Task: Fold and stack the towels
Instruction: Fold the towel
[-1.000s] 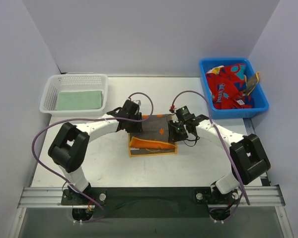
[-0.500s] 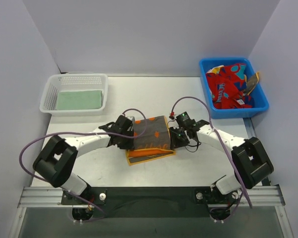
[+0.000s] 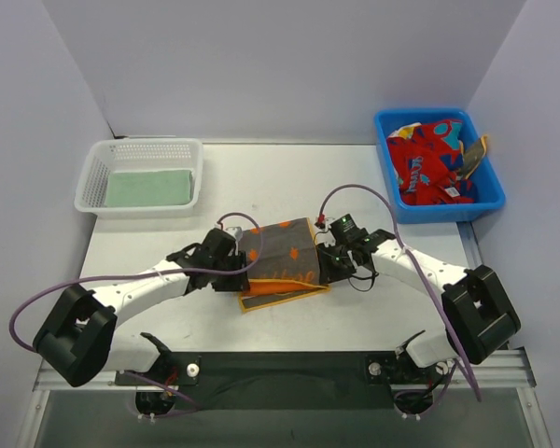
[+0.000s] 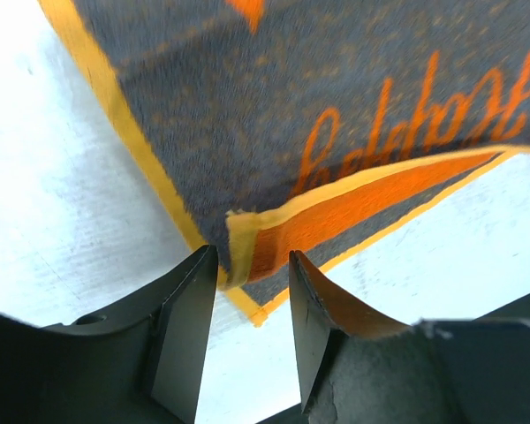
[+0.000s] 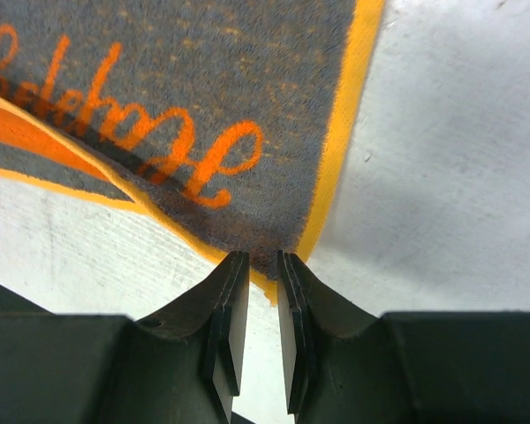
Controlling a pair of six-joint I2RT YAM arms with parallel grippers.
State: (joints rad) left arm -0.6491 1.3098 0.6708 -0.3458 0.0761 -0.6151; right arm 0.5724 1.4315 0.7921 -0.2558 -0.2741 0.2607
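In the top view, a grey-and-orange towel (image 3: pixel 280 254) lies near the middle of the table (image 3: pixel 289 177), closer to the near edge than to the far one. Its upper grey layer, marked in orange, is folded over a lower layer whose orange-bordered edge shows along the near side. The left gripper (image 3: pixel 235 271) sits at the towel's left side and the right gripper (image 3: pixel 329 263) at its right side, each touching the cloth. At the far left corner stands a white mesh basket (image 3: pixel 140 145) with a folded green towel (image 3: pixel 149 189) lying flat inside. At the far right corner a blue bin (image 3: pixel 425 116) holds a crumpled heap of red towels (image 3: pixel 429 159) with blue and teal shapes.

In the left wrist view, the left gripper (image 4: pixel 252 265) is part open at a yellow-hemmed corner of the grey-and-orange towel (image 4: pixel 336 88). The folded corner reaches in only at the tips of the two fingers. The upper layer arches clear of the lower one, showing its orange underside above the white table (image 4: pixel 53 194).

In the right wrist view, the right gripper (image 5: pixel 261 261) pinches the opposite corner of the towel (image 5: pixel 203 71), with its fingers drawn nearly together on the yellow border. Orange lettering runs across the grey cloth, and the bare table (image 5: pixel 442 177) shows to the right.
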